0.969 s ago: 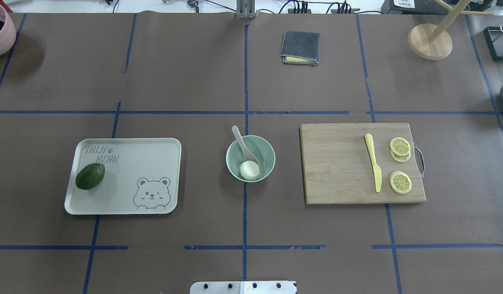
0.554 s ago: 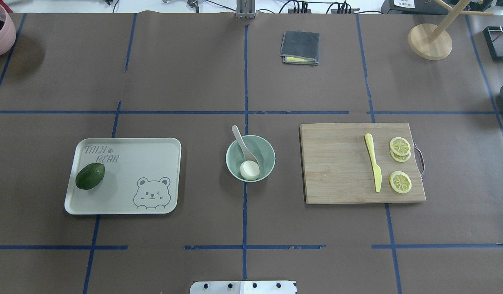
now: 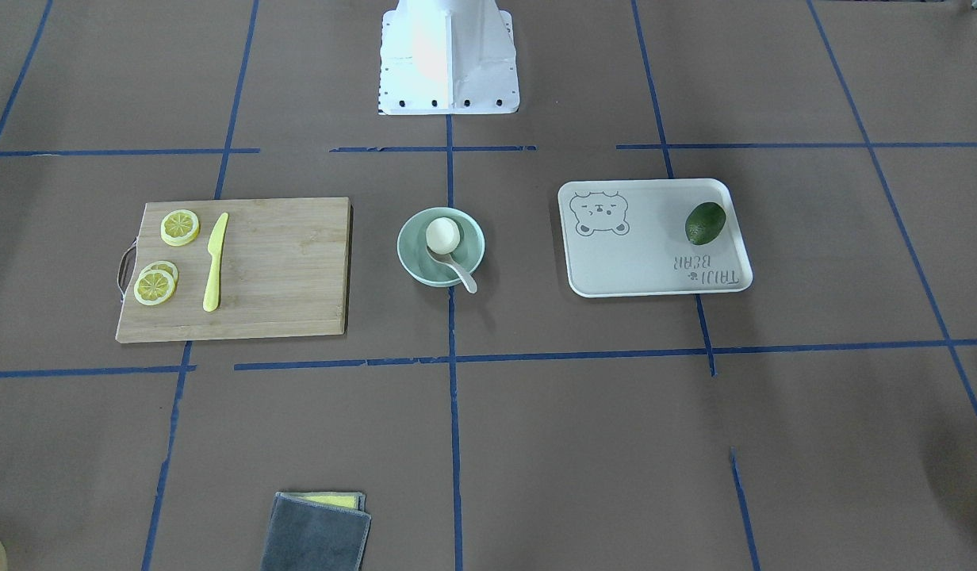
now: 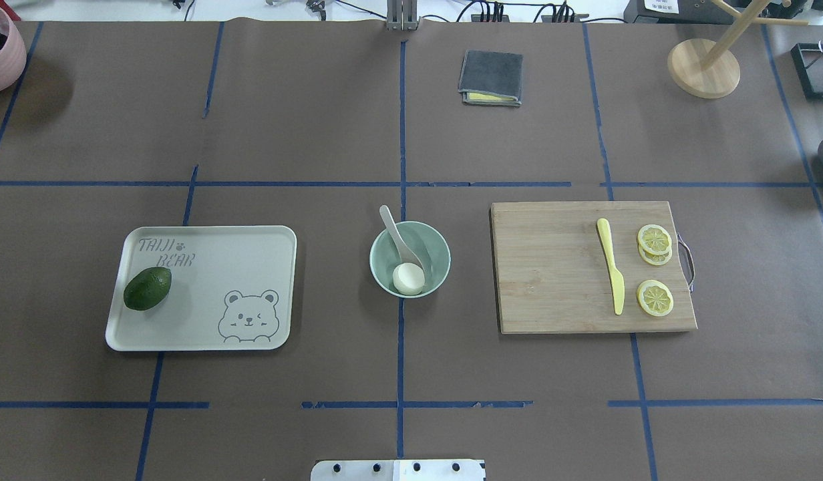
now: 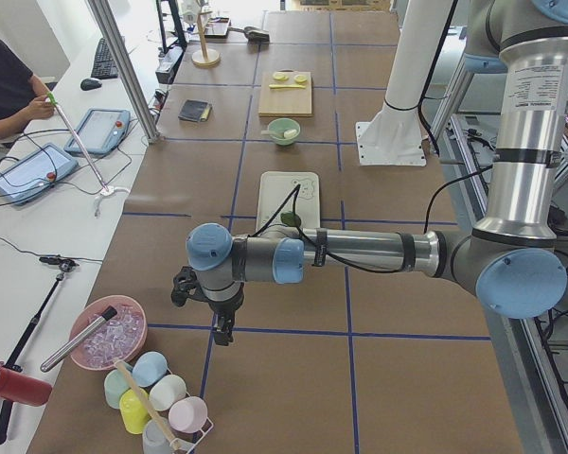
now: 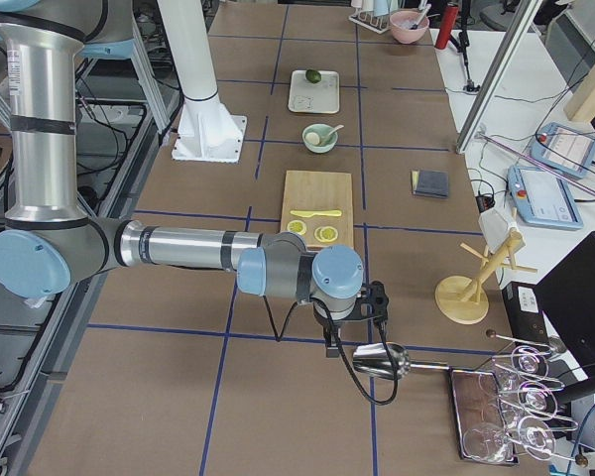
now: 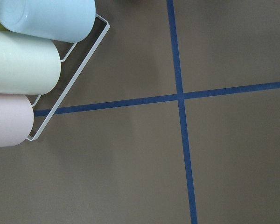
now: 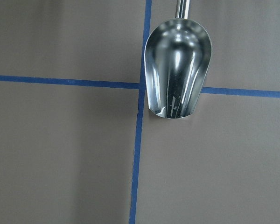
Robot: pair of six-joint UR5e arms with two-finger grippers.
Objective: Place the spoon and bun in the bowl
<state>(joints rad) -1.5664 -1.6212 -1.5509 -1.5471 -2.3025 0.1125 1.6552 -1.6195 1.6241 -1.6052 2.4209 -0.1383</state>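
Nearest the robot's base, in the middle row of the table, the one bowl (image 4: 435, 252) stood between a single bear-print tray (image 4: 251, 267) and a single cutting board (image 4: 552, 267). The task looked complete: the one bun (image 4: 409, 278) sat inside the bowl against its near wall, and the one spoon (image 4: 398, 240) lay with its scoop down beside the bun, touching it, and its handle over the far rim. If either needed lifting again, the bun would probably be light and soft, best pinched gently across its round sides. The spoon looked stiff, smooth and likely slippery, and the handle end beyond the rim offered the clear hold. The bowl looked rigid and light enough to slide if nudged. The tray carried one avocado (image 4: 147, 288). The board carried one yellow knife (image 4: 612, 267) and three lemon slices (image 4: 654, 297), two overlapping and one apart. Farther out lay one folded grey cloth (image 4: 491, 77). Both arms were well apart from the bowl at the table's ends. The left gripper (image 5: 223, 331) and right gripper (image 6: 329, 342) showed only in the side views, and both were wide open.
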